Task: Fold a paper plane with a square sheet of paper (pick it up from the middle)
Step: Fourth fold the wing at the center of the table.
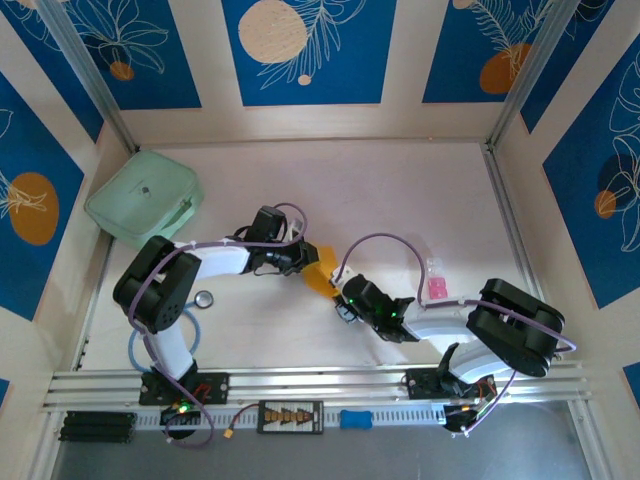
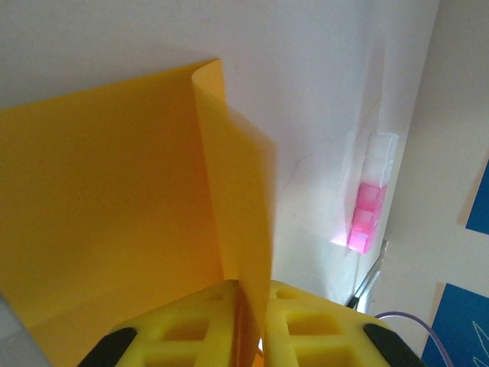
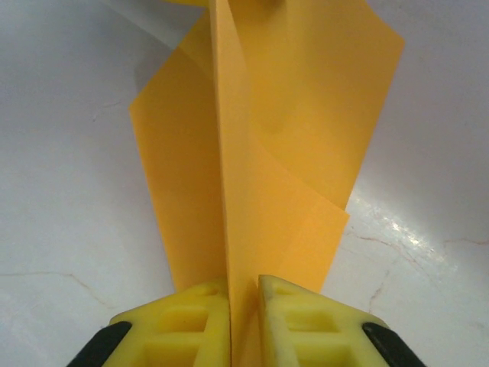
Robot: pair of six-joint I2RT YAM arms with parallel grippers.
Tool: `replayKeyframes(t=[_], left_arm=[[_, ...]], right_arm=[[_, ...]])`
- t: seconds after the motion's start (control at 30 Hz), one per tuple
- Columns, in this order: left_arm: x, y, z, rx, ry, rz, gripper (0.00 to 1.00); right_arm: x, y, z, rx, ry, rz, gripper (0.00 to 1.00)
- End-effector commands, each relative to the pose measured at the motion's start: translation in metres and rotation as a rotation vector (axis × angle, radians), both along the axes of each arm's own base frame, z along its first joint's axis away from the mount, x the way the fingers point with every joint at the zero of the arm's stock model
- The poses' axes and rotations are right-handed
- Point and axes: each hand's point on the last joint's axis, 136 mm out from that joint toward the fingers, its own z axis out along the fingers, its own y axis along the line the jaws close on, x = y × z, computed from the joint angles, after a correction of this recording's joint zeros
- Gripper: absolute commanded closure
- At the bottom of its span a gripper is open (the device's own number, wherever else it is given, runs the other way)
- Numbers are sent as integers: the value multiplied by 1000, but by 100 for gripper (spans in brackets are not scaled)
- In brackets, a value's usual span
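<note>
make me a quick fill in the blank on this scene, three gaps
The left gripper and right gripper are both shut on the orange ___.
The mint-green case lies at the far ___ corner of the table.
The small object near the right arm is coloured ___.
Missing: paper, left, pink.

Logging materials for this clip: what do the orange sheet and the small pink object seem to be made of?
The square sheet of paper looks like thin, matte orange-yellow paper. It bends in a soft curl, and single layers look paler, as if light passes through. The pink object is probably glossy translucent plastic. It has clear segments above pink ones and casts a pink glow beside it.
</note>
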Motion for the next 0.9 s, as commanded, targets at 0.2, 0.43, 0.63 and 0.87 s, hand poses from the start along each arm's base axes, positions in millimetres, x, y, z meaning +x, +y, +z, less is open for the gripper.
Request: replayKeyframes(t=[0.2,0.43,0.63,0.87], left_arm=[[5,3,-3,20,4,5,89],[5,3,-3,22,3,7,89],[5,4,-3,22,5,10,87],[7,9,2,43,-16,29,69]], right_arm=[[5,7,12,49,-20,-4,82],[5,10,13,55,-14,4,83],[4,9,10,52,-5,-1,87],[1,10,6,70,39,-1,93]])
